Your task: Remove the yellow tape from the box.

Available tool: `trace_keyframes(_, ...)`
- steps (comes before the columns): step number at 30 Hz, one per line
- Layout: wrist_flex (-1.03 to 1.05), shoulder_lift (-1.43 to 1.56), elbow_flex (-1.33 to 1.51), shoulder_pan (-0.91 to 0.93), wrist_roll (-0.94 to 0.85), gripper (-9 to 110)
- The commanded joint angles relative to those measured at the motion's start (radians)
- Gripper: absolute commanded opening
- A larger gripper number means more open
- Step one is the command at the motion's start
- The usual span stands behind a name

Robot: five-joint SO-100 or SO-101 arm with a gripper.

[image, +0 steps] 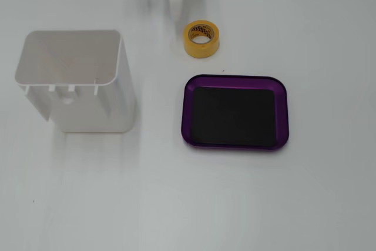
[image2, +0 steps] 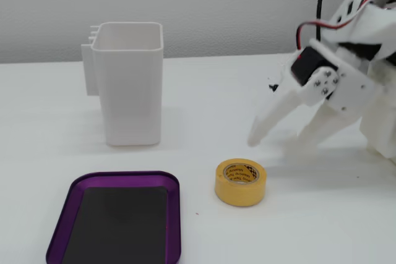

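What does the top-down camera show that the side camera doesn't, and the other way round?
Only the top-down fixed view shows the whole purple tray with its floor bare, and straight down into the white container. Only the side fixed view shows the gripper, open above the table, and the arm's wiring. Both show the tape lying flat on the table outside the tray, touched by nothing.

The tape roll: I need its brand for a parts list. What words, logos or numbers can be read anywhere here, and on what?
Yellow tape: black print on the core's inner face, too small and blurred to read.
Purple tray, white container, gripper: no text visible.
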Motion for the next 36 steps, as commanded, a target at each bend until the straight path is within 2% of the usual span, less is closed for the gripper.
trace_keyframes(1,-0.008,0.041,0.072,-0.005,0.005,16)
trace_keyframes(6,0.003,0.058,0.075,0.003,0.006,14)
trace_keyframes(10,0.005,0.058,0.075,0.002,0.006,-1)
trace_keyframes(12,0.005,0.058,0.075,0.005,0.012,0)
trace_keyframes(18,-0.008,0.058,0.081,0.002,0.187,-1)
trace_keyframes(36,-0.008,0.058,0.081,-0.005,0.192,0)
